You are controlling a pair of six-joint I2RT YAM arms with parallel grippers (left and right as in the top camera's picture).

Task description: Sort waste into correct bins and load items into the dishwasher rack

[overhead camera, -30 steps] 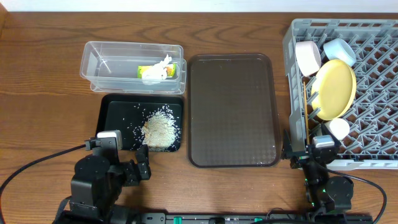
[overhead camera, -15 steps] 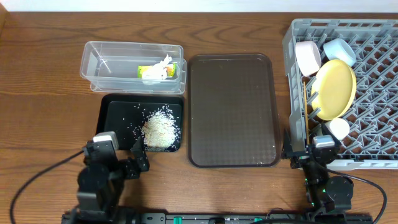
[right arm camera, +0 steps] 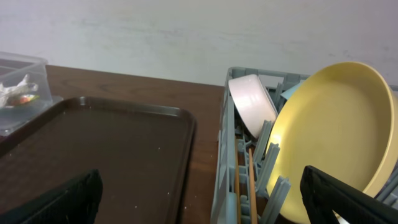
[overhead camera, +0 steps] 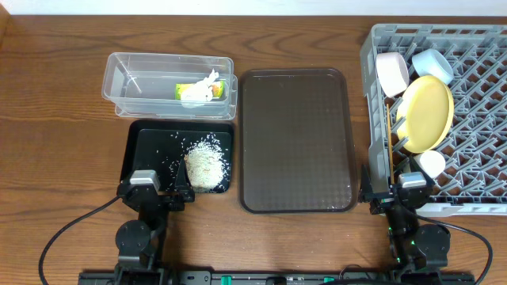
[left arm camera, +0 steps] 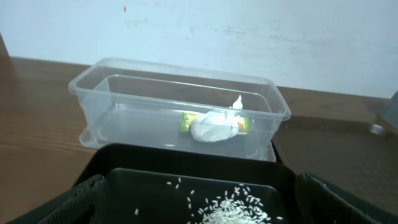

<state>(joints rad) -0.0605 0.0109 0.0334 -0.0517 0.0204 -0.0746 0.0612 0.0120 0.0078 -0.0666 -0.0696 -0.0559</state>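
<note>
The clear tub (overhead camera: 127, 79) holds the green-and-yellow wrapper (overhead camera: 185, 89) and the white tissue (overhead camera: 204, 85); the left wrist view shows them too, the tissue (left arm camera: 211, 127) lying on the wrapper (left arm camera: 185, 121). The black tray (overhead camera: 146, 150) holds the rice heap (overhead camera: 206, 165). The grey rack (overhead camera: 372, 119) holds the pink bowl (overhead camera: 391, 71), blue bowl (overhead camera: 432, 65), yellow plate (overhead camera: 426, 112), white cup (overhead camera: 432, 162) and chopsticks (overhead camera: 394, 146). My left gripper (overhead camera: 162, 194) is open and empty at the black tray's near edge. My right gripper (overhead camera: 392, 194) is open and empty at the rack's near left corner.
A large dark brown serving tray (overhead camera: 295, 141) lies between the black tray and the rack and has nothing on it. The rack's tall left wall (right arm camera: 224, 162) stands close in front of my right gripper. Both arm bases sit at the table's front edge.
My left arm has moved forward and down toward the black tray, its gripper now level at the black tray's near edge. The right arm has not moved.
</note>
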